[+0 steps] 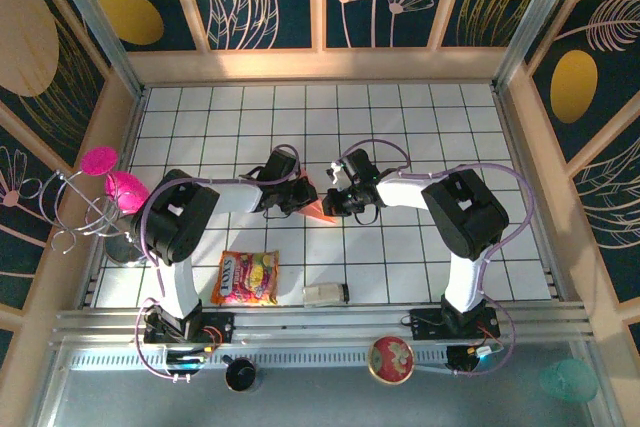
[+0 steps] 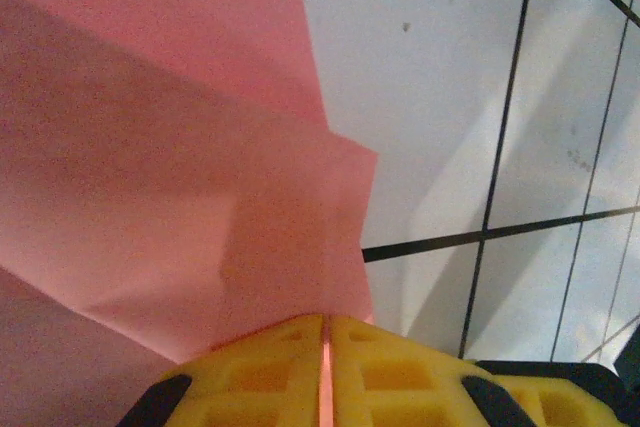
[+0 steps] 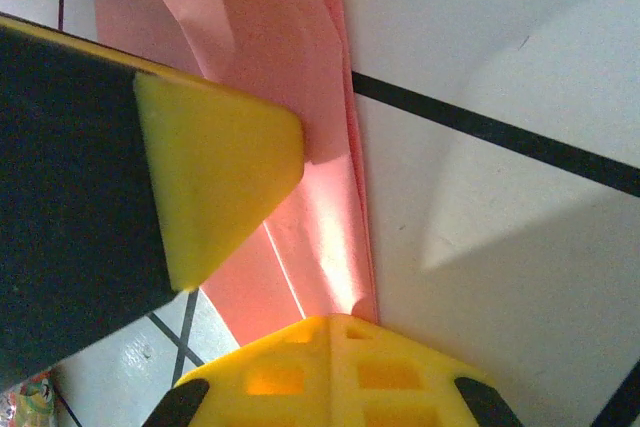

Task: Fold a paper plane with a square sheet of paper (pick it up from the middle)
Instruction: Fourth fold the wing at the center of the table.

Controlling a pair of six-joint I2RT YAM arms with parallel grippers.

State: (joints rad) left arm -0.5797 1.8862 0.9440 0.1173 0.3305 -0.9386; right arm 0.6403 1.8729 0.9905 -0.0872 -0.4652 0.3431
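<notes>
Centrally in the top view, the part-folded salmon-pink paper [image 1: 318,211] sits over the tiled table [image 1: 430,117], between both tools. The left tool [image 2: 326,332] is clenched on the paper's edge, a thin pink strip showing between its yellow fingers [image 2: 390,367]. The right tool [image 3: 335,332] is clenched on the folded edge.

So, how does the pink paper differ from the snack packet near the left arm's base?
The pink paper is plain salmon and folded into layers; the snack packet is orange-yellow with print. The paper is pinched by the left gripper and the right gripper; the packet lies flat on the table, untouched. Both are over the white tiled surface.
</notes>
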